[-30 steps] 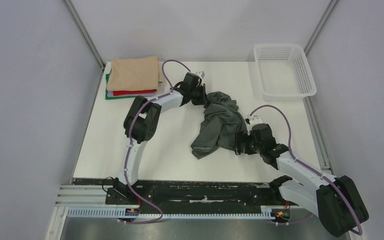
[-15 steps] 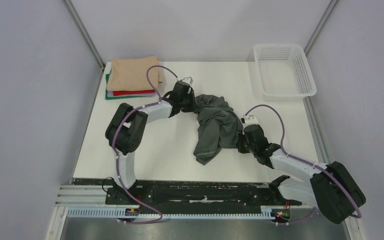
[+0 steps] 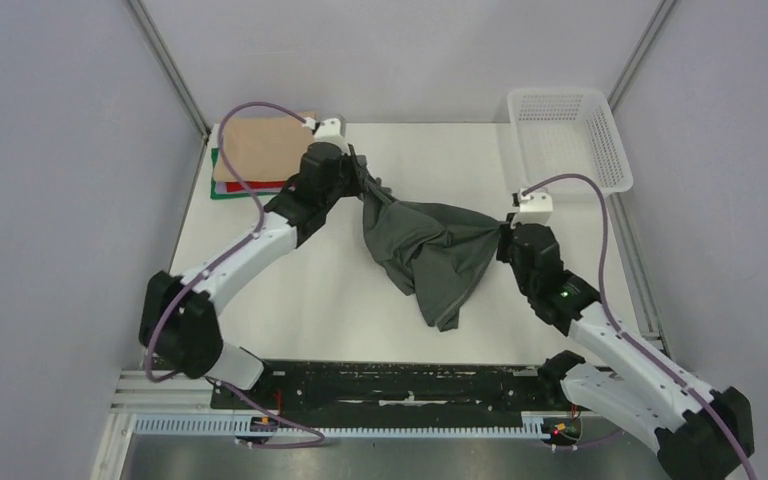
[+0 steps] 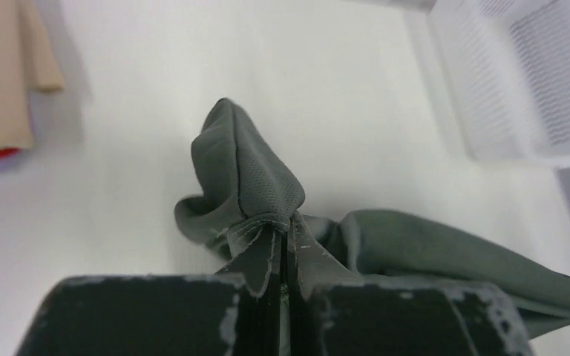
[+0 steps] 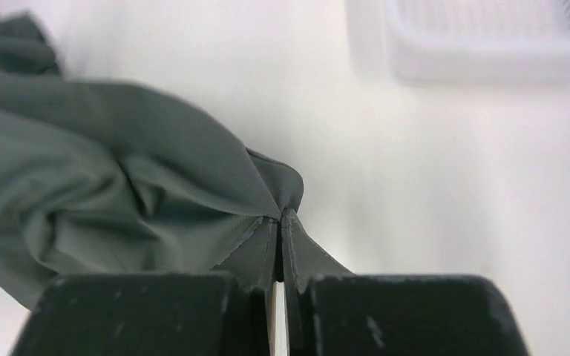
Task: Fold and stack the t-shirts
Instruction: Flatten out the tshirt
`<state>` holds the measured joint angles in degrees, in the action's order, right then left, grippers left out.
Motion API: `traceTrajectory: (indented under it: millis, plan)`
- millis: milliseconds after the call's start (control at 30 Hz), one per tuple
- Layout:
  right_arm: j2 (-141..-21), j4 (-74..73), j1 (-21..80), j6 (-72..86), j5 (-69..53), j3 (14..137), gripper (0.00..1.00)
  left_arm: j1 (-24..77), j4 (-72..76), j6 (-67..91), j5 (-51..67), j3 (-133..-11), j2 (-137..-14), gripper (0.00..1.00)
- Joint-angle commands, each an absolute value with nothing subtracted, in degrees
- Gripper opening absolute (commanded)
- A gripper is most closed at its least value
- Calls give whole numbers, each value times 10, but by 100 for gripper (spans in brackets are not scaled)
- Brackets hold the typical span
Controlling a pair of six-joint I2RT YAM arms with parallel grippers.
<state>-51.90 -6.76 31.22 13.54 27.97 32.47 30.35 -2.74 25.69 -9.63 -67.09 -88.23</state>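
Left gripper (image 3: pixel 357 178) and right gripper (image 3: pixel 505 241), each clamped on the grey t-shirt (image 3: pixel 430 250), have drawn apart; the cloth now hangs stretched mid-frame, ready for spreading.

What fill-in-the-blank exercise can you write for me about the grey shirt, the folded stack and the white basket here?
1. The fingers of the left gripper and of the right gripper are ____ (open or shut) on the dark grey cloth t-shirt.
2. In the stack of folded cloth t-shirts, the lowest one is ____ in colour.
3. The white plastic lattice basket stands at the far ____ corner of the white table.
Missing words: shut; green; right.
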Motion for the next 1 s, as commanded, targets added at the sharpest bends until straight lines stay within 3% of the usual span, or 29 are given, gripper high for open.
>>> traceTrajectory:
  millis: [0,300,600,767,967]
  plan:
    - [-427,-83,312,58,306,403,0,305,-25,212,-146,-651,-724,2]
    - [-325,-117,312,5,76,562,0,306,-43,220,-77,-617,-441,2]
    - [-320,-152,311,10,-83,721,0,306,-107,203,-26,-688,-301,2]
    - [-326,-159,312,14,-67,744,0,306,-120,208,-11,-694,-272,2]
    - [-368,-150,312,5,86,721,0,306,-125,210,-79,-664,-321,2]
